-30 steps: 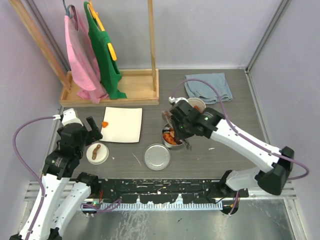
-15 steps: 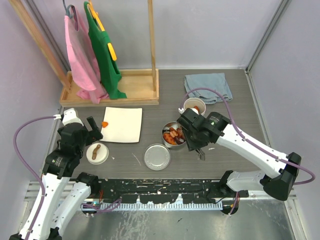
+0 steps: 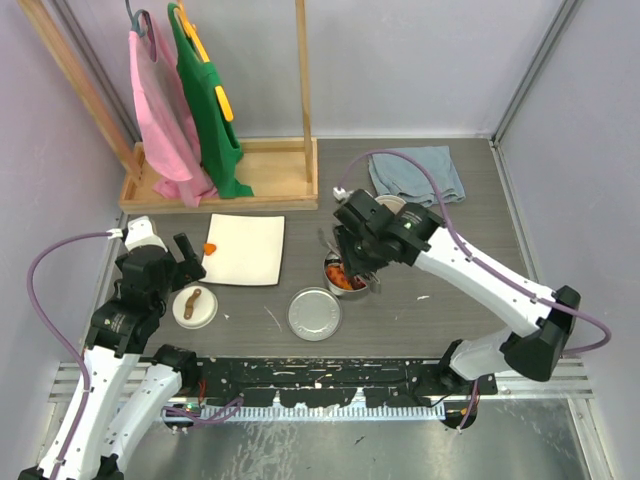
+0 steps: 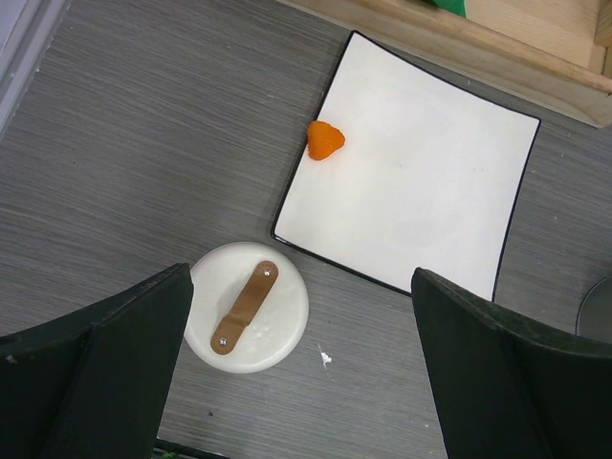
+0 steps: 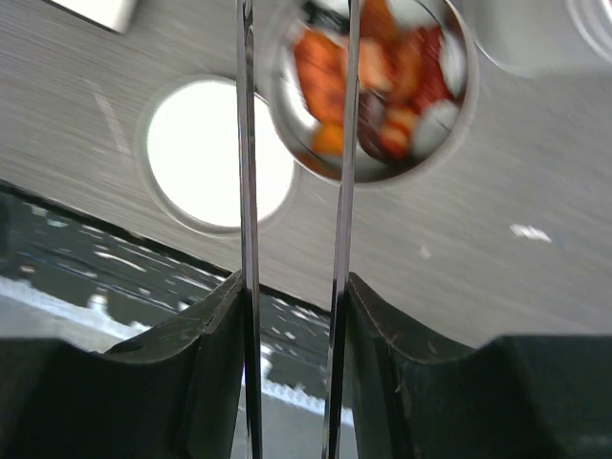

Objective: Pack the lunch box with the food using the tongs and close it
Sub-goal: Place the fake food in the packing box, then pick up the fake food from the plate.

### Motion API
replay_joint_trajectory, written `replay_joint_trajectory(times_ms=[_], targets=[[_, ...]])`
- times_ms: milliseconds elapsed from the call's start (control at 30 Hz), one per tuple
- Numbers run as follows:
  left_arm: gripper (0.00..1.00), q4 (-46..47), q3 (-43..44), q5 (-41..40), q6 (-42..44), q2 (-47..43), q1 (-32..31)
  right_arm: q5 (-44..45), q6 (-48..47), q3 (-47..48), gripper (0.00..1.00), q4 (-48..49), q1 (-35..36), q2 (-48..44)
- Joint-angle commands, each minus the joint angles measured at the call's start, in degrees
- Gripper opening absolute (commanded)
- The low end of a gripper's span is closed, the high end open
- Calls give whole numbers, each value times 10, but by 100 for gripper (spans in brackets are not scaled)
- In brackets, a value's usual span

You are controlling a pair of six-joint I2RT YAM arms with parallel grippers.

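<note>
In the right wrist view my right gripper [image 5: 292,283] is shut on the tongs [image 5: 247,182], one thin steel arm against each finger and a gap between the arms. Their tips reach over the steel tin [image 5: 449,105], which holds orange, red and white food [image 5: 382,76]; the view is blurred. From above, the right gripper [image 3: 356,250] hangs over the tin [image 3: 343,278]. The flat steel lid [image 3: 314,313] lies beside it. The white tub [image 3: 391,206] is partly hidden behind the arm. My left gripper [image 4: 301,273] is open above the white lid [image 4: 249,306]. One orange piece [image 4: 325,140] sits on the plate's edge.
The white square plate [image 3: 245,250] lies left of the tin. A wooden rack [image 3: 270,170] with pink and green garments stands at the back left. A blue cloth [image 3: 417,172] lies at the back right. Pale lavender walls close both sides.
My right arm swung out to the right of the tin, then came back over it with the tongs. The tongs' arms stand a little wider apart. The left arm has not moved.
</note>
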Motion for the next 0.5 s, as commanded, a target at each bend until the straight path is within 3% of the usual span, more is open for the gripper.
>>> replay_joint_trajectory(times_ms=[0,133,467], targets=[[98,15,2,-3,-2,1,3,-91,-22,57,46,161,14,52],[98,13,2,-13,-3,-5,2,-118,-33,104,46,214,43,140],[98,14,2,-20,-5,-10,2,-83,-80,341,48,181,102,369]])
